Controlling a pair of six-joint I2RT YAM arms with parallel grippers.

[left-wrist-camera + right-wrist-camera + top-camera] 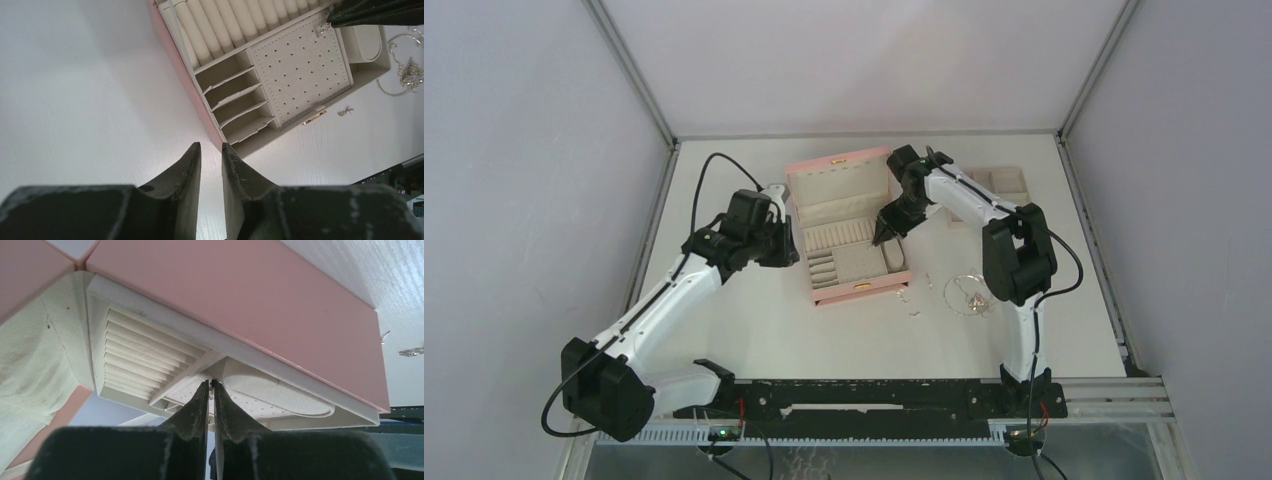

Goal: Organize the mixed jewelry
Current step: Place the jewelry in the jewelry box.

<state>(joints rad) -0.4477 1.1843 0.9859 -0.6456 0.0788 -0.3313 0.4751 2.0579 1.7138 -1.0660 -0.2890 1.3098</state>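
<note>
Seen from above, the right tool (pixel 885 235) dips into the pink box (pixel 861 286); both wrist views show the tips pinching a tiny silver earring (pixel 213 390) above the perforated panel (pixel 270 407). The left tool (pixel 211 147), slightly parted and empty, hangs over the surface (pixel 75 100), and its camera catches the chain (pixel 407 70) and a loose piece (pixel 345 112) outside the box.

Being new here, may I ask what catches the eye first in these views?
The open pink jewelry box in the middle stands out. The right gripper reaches into it, pinching a small silver piece over the perforated earring panel. A looped chain necklace lies loose on the table right of the box.
</note>
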